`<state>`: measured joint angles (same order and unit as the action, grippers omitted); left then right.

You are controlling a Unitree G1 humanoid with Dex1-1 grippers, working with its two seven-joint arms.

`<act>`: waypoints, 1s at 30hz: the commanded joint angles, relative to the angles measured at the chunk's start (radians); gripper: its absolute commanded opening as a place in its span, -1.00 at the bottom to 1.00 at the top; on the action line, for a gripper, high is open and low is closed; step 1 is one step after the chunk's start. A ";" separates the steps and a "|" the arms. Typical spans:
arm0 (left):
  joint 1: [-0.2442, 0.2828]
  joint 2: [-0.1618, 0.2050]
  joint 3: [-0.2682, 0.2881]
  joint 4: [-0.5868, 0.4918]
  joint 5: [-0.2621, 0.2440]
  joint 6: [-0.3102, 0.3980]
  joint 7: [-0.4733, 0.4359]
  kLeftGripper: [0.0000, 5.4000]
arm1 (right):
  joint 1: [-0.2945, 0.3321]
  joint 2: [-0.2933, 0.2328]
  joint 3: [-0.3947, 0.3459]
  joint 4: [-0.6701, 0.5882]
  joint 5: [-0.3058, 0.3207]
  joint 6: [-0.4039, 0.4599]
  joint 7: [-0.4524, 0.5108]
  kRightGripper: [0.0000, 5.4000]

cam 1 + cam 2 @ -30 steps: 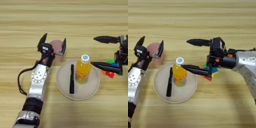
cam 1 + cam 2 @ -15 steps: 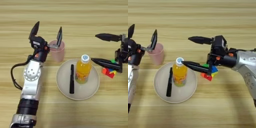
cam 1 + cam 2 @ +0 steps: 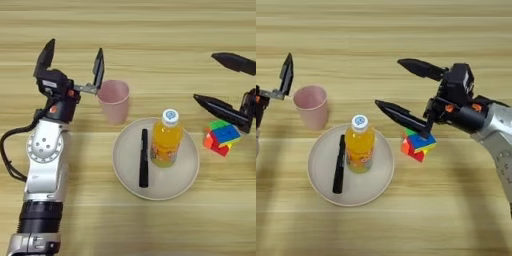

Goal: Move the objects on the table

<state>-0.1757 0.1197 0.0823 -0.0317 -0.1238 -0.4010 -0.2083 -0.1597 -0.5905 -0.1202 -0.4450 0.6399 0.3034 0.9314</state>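
Our left hand [image 3: 71, 64] hovered spread, just left of the pink cup [image 3: 114, 101] standing on the surface [image 3: 150, 30]. Right of the cup, the plate [image 3: 175, 177] carried the pen [image 3: 144, 157] and upright juice bottle [image 3: 166, 139]. Our right hand [image 3: 398, 85] gaped wide above a coloured cube [image 3: 418, 143].

The surface [image 3: 150, 40] was light wood with horizontal plank stripes. The cup [image 3: 114, 101] was pale pink, the plate [image 3: 187, 172] beige, the pen [image 3: 144, 157] black. The bottle [image 3: 166, 140] was orange with a white cap. The cube [image 3: 418, 144] showed red, green, blue and yellow.
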 commanded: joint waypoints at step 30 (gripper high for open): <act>0.006 -0.013 0.014 0.052 0.011 -0.019 0.026 1.00 | 0.020 0.032 0.250 0.192 -0.209 -0.070 0.069 1.00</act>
<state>-0.1745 0.1088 0.0990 0.0135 -0.1205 -0.4109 -0.1872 -0.1220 -0.5487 0.1174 -0.2610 0.4512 0.2313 0.9930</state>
